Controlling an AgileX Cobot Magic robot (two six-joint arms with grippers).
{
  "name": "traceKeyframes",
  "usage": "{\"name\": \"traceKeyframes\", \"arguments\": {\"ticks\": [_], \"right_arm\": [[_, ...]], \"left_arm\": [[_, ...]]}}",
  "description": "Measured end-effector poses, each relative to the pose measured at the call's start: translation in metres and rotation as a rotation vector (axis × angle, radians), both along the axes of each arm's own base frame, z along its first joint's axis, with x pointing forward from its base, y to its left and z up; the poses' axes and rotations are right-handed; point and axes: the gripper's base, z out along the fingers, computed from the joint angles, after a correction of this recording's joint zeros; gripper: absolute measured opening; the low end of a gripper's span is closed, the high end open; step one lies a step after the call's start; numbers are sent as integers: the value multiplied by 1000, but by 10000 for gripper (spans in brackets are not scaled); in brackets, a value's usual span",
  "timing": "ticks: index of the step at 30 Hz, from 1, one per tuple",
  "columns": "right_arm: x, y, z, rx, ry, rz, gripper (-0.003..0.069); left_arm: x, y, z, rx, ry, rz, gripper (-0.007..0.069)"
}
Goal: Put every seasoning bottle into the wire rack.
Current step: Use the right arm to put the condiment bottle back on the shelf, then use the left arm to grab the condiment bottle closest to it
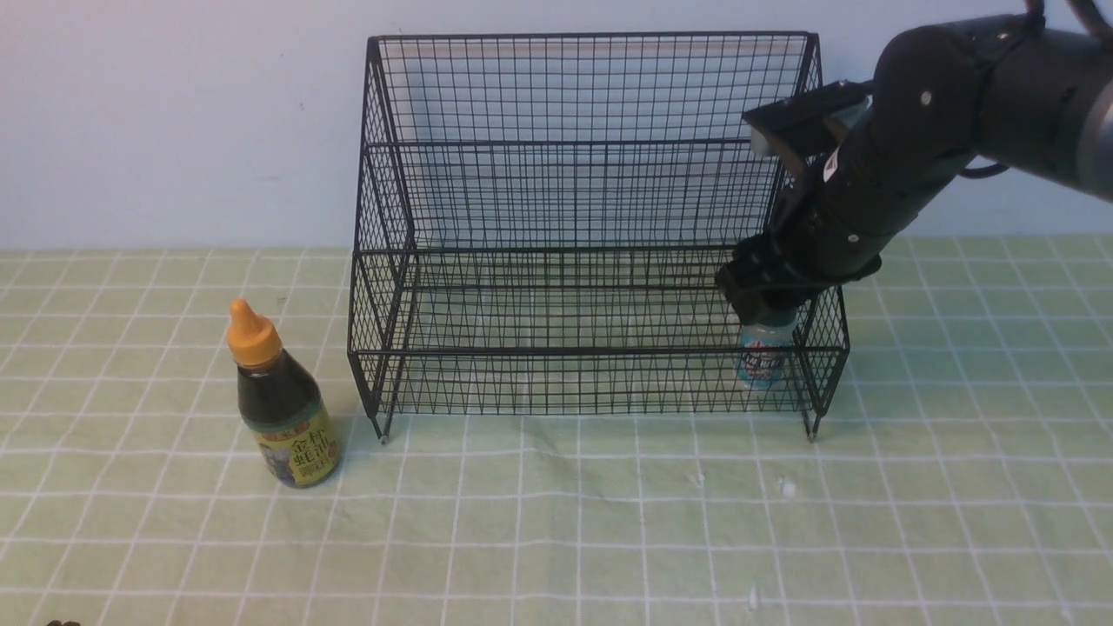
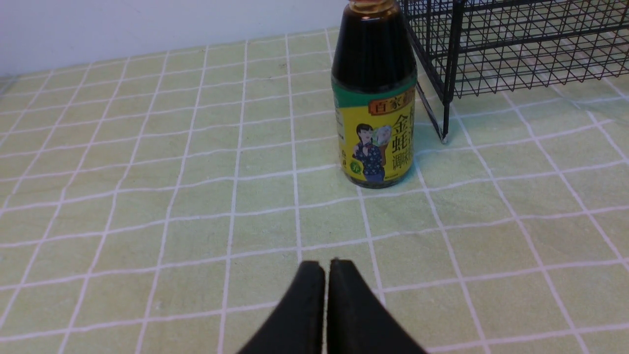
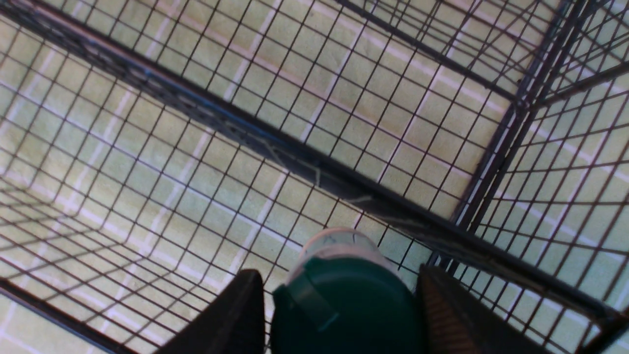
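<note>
currently the right gripper (image 3: 340, 280) is closed on the shaker's cap (image 3: 349, 314) inside the wire rack (image 1: 600, 351), left gripper (image 2: 325, 268) closed, empty

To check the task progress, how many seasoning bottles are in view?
2: the dark-sauce bottle on the table, left of the rack; the shaker inside the rack's right end.
</note>
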Motion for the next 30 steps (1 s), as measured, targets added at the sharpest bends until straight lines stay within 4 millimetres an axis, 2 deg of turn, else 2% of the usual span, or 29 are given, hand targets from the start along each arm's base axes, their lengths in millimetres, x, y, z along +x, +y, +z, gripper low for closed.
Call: {"name": "traceKeyframes", "arguments": {"ticks": [5,7,9,12,14,16,17,19,20,22,23,24,25,27,30], "right_arm": [[-6,-2,39,49,-57,-46,378],[-16,-6,71,73,-112,-47,378],[-35,-13,108,99,-170,-45,367],[-69,-24,153,135,-238,-37,329],[-87,-30,171,152,-272,-33,305],[-126,-45,207,185,-365,-30,241],[-129,-47,209,188,-375,-31,241],[-180,-67,244,233,-493,-42,161],[-187,-70,248,241,-509,-46,155],[-237,-89,265,292,-603,-59,83],[-240,-90,264,294,-604,-61,72],[-265,-99,264,313,-641,-64,36],[-278,-104,262,322,-659,-66,20],[-309,-116,249,343,-716,-68,-5],[-341,-129,218,373,-789,-72,-13]], "left_arm": [[0,0,0,0,0,0,-6],[0,0,0,0,0,0,-6],[0,0,0,0,0,0,-6],[0,0,0,0,0,0,-6],[0,0,0,0,0,0,-6],[0,0,0,0,0,0,-6],[0,0,0,0,0,0,-6],[0,0,0,0,0,0,-6],[0,0,0,0,0,0,-6],[0,0,0,0,0,0,-6],[0,0,0,0,0,0,-6],[0,0,0,0,0,0,-6],[0,0,0,0,0,0,-6],[0,0,0,0,0,0,-6],[0,0,0,0,0,0,-6]]}}
